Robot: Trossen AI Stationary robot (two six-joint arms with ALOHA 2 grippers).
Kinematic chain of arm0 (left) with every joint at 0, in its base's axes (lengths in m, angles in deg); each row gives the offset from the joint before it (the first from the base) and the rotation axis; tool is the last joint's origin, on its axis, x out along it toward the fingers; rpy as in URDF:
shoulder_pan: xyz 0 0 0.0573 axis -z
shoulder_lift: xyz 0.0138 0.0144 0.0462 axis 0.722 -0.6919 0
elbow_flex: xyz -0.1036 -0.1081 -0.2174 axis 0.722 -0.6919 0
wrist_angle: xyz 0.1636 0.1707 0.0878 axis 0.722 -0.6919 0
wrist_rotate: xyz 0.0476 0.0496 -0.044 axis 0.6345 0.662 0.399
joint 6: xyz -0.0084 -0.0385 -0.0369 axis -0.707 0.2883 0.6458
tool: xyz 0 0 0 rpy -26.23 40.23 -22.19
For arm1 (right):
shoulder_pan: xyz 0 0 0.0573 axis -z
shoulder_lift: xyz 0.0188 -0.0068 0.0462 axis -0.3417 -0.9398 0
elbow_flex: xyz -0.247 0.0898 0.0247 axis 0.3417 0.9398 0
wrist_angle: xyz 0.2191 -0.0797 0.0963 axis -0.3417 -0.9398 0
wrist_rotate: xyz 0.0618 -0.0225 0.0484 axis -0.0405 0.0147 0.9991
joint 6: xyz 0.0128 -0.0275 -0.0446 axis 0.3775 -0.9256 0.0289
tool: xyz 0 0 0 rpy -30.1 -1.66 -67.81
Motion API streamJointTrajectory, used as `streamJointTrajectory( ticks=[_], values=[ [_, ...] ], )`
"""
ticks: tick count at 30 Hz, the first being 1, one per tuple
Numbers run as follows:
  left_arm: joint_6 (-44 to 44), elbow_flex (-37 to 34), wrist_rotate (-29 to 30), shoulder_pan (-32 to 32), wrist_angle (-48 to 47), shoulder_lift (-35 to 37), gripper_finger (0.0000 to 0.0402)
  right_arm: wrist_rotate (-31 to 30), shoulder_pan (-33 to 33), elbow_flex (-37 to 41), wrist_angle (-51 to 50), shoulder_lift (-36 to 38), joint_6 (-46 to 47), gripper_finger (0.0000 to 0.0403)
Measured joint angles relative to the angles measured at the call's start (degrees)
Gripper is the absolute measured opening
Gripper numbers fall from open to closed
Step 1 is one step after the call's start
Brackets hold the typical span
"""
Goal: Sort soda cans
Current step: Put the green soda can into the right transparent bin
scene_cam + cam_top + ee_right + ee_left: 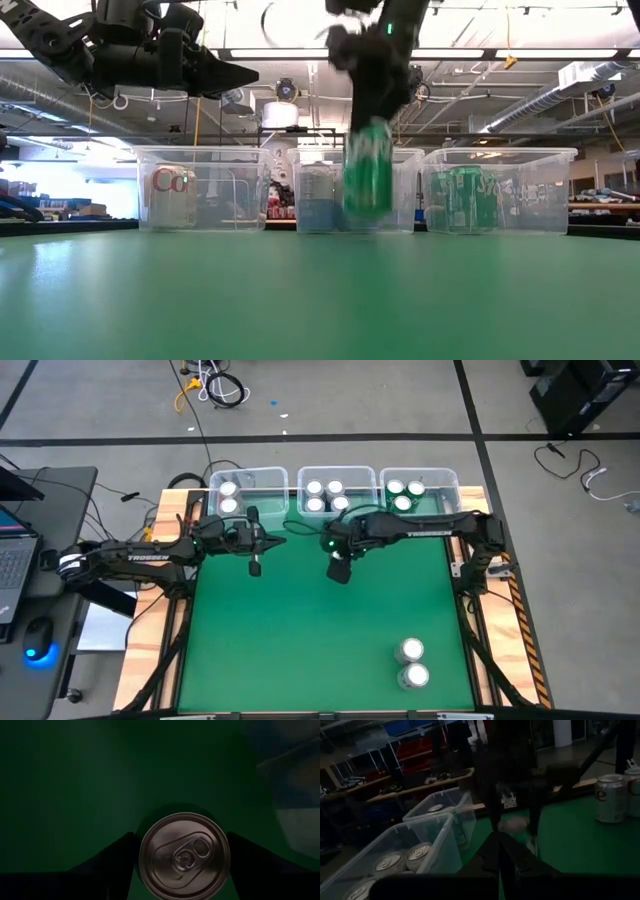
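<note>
Green on its sides and silver on top, one green can (367, 175) hangs in the right gripper (340, 570). The fingers (115, 855) press against opposite sides of the can's body, spread about a can's width. The right wrist view looks straight down on the can's pull-tab lid (184, 855) with green table (300, 650) beneath it. In the low view the can's base sits clear above the table surface, and the can leans slightly.

Just beyond this gripper, away from the table's near edge, stands the middle bin (355, 472), holding four cans (315, 488). The right bin (440, 475), on the gripper's outer side, holds three cans (403, 503) whose sides look green through the plastic. The left bin (262, 472), towards the other arm, holds two cans (228, 505), one with red lettering.

Well away from the right gripper, near the table's front edge on its own arm's side, two loose cans (412, 650) stand upright, one just beside the other. Both look silver in the left wrist view (610, 797).

Close beside the right gripper and at about the same depth, the left gripper (255, 565) hovers above the table in front of the left bin. Its fingers (500, 850) are pressed together with nothing between them.
</note>
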Motion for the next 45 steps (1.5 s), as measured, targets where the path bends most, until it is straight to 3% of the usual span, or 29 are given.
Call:
streamJointTrajectory(
  ticks=[7, 14, 22, 32, 37, 45],
  values=[
    [0.47, 0.0, 0.02, 0.0, 0.0, 0.0, 0.0002, -8.5, 0.46, -10.56, -13.22, 3.59, 1.51, 0.0257],
    [0.6, 0.02, 0.02, 0.0, -0.02, 0.0, 0.0002, -20.77, 5.17, -16.87, -33.38, 9.09, 9.86, 0.0257],
    [0.75, 0.02, 0.04, 0.0, 0.0, 0.0, 0.0002, -24.43, 17.16, -15.79, -34.09, 17.15, 13.23, 0.0257],
    [0.86, 0.04, 0.04, 0.0, -0.04, 0.0, 0.0002, -18.33, 31.63, -13.94, -33.94, 19.28, 9.06, 0.0257],
    [0.84, 0.04, 0.05, 0.0, -0.04, 0.0, 0.0002, -16.0, 35.98, -5.16, -32.47, 22.68, 9.14, 0.0257],
    [1.54, 0.04, 0.06, 0.0, -0.04, 0.0, 0.0002, -9.65, 40.94, 12.48, -18.37, 29.04, 8.12, 0.0257]
  ],
)
